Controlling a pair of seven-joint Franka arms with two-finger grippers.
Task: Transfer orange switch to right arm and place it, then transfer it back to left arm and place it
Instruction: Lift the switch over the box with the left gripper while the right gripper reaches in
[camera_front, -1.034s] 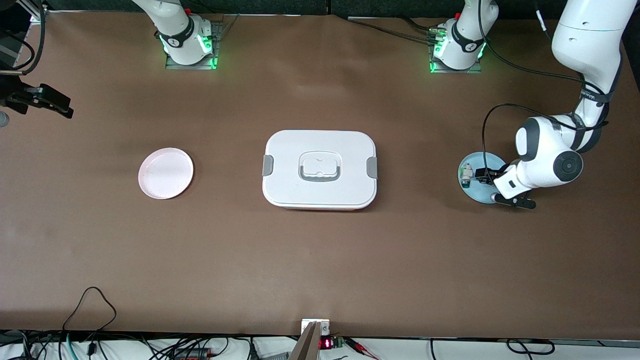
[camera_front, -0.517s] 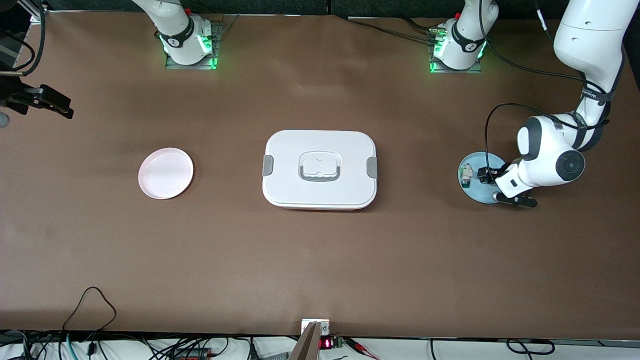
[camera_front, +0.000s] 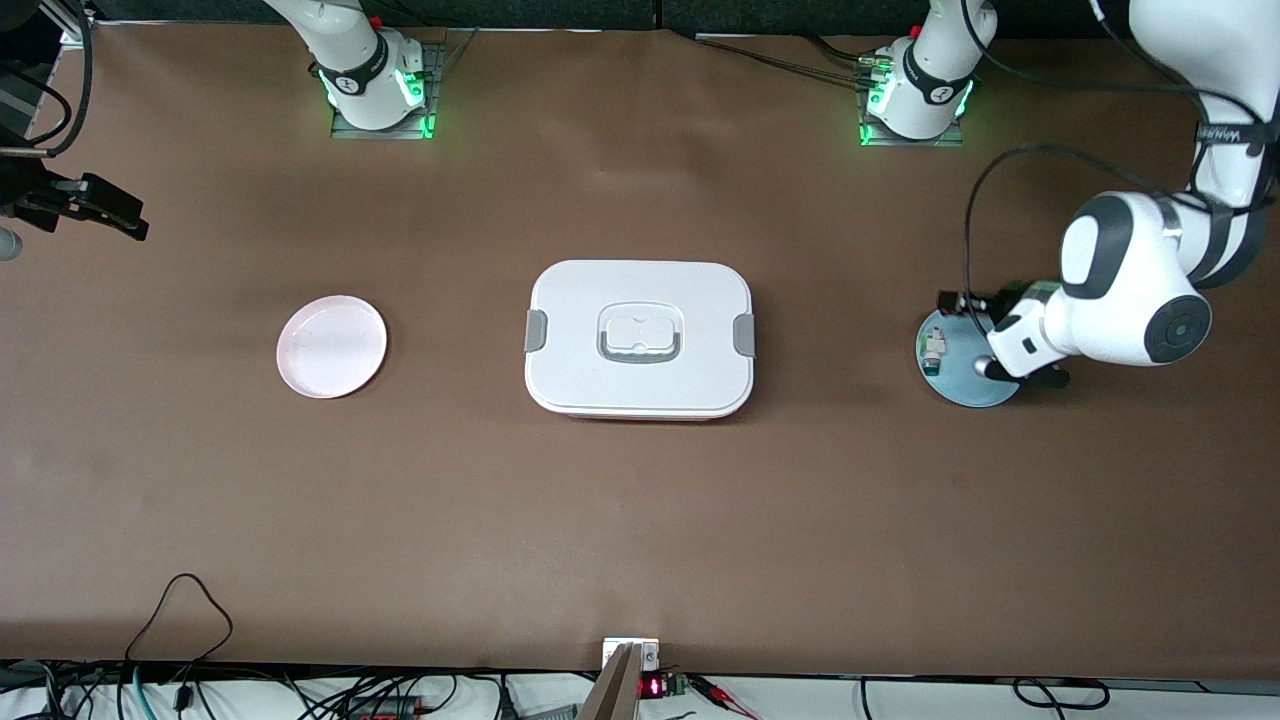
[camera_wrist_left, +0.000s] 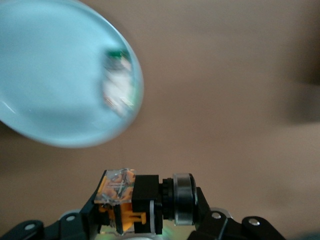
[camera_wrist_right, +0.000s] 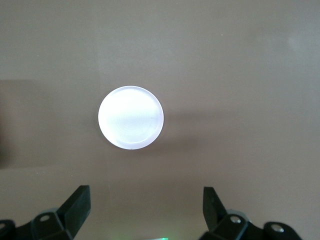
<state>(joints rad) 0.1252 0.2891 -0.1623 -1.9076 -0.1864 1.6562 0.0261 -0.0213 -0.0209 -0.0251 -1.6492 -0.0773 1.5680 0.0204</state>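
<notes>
The orange switch (camera_wrist_left: 142, 200), a stubby black and orange part with a silver ring, sits crosswise between the fingers of my left gripper (camera_wrist_left: 147, 210), which is shut on it. That left gripper (camera_front: 968, 303) hangs over the rim of the blue plate (camera_front: 965, 385) at the left arm's end of the table. The white box (camera_front: 640, 340) with grey clips stands closed mid-table, between both plates. My right gripper (camera_wrist_right: 147, 200) is open with nothing in it, high over the pink plate (camera_wrist_right: 131, 117).
A small white part with a green end (camera_front: 932, 350) lies on the blue plate (camera_wrist_left: 45, 85). The pink plate (camera_front: 331, 346) holds nothing, toward the right arm's end. Cables run along the table edge nearest the front camera.
The left gripper closed on the orange switch and lifted it off the blue plate, rising toward the plate's rim. The right arm has not moved.
</notes>
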